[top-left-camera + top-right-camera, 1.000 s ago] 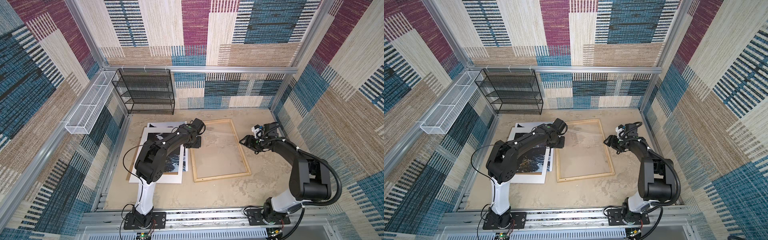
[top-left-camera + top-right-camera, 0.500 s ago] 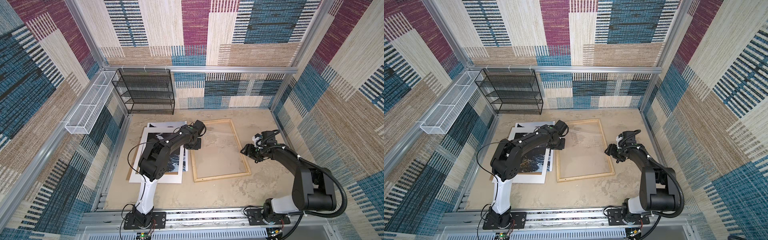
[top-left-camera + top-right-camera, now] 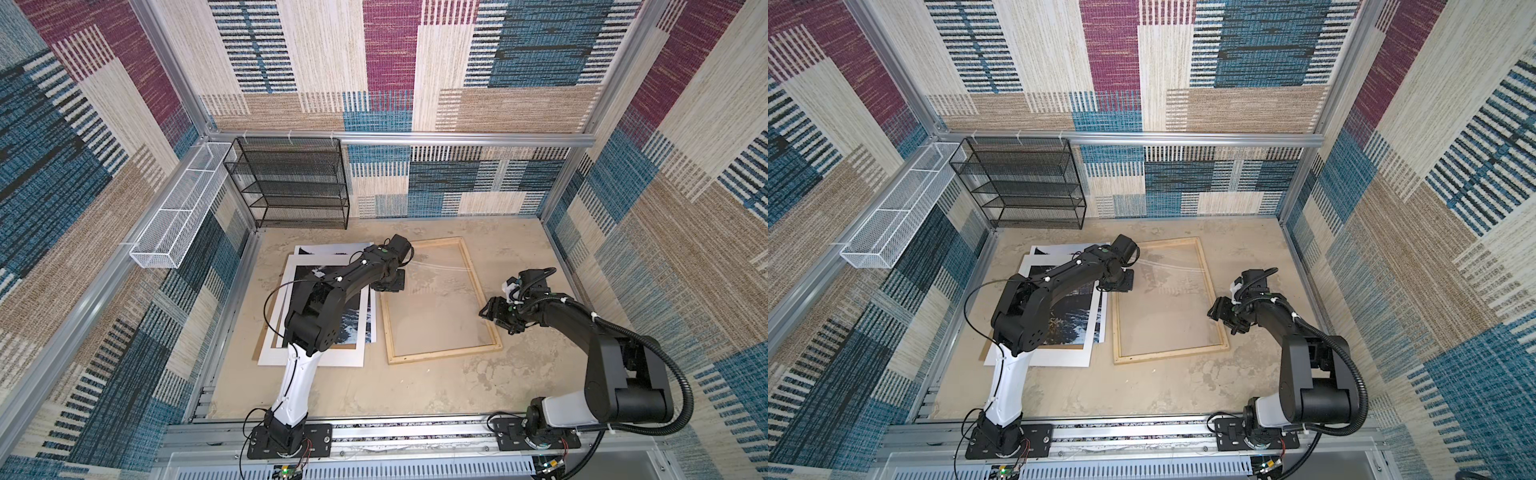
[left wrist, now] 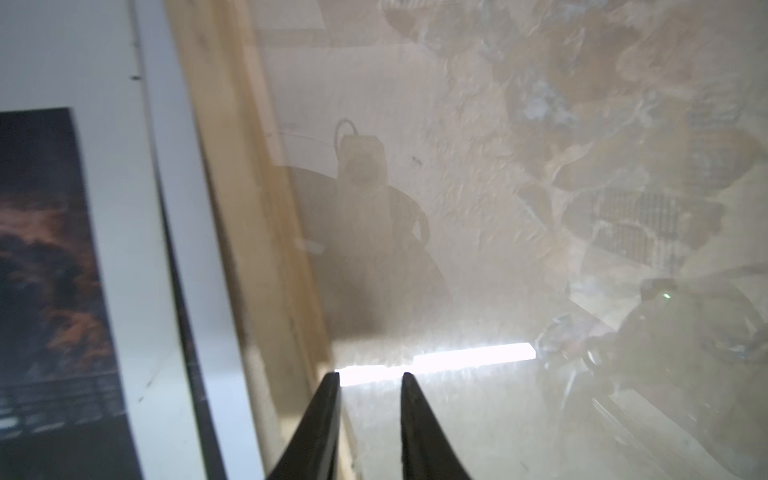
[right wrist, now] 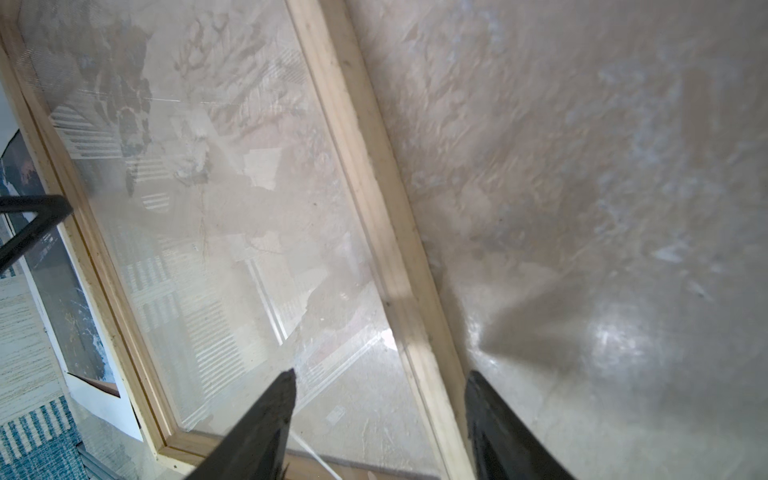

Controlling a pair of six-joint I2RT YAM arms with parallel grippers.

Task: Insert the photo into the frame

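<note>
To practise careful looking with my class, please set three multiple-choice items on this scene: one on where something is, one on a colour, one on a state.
1. The photo lies:
A. inside the frame
B. on the wire shelf
C. flat beside the frame

2. The wire shelf at the back is:
A. black
B. white
C. red

3. The right gripper is:
A. shut on the photo
B. open over the frame's edge
C. out of view

Answers:
1 C: in both top views it lies next to the frame, not in it.
2 A: its mesh shows black in both top views.
3 B: the right wrist view shows its fingers apart, with the frame's rail between them.
</note>
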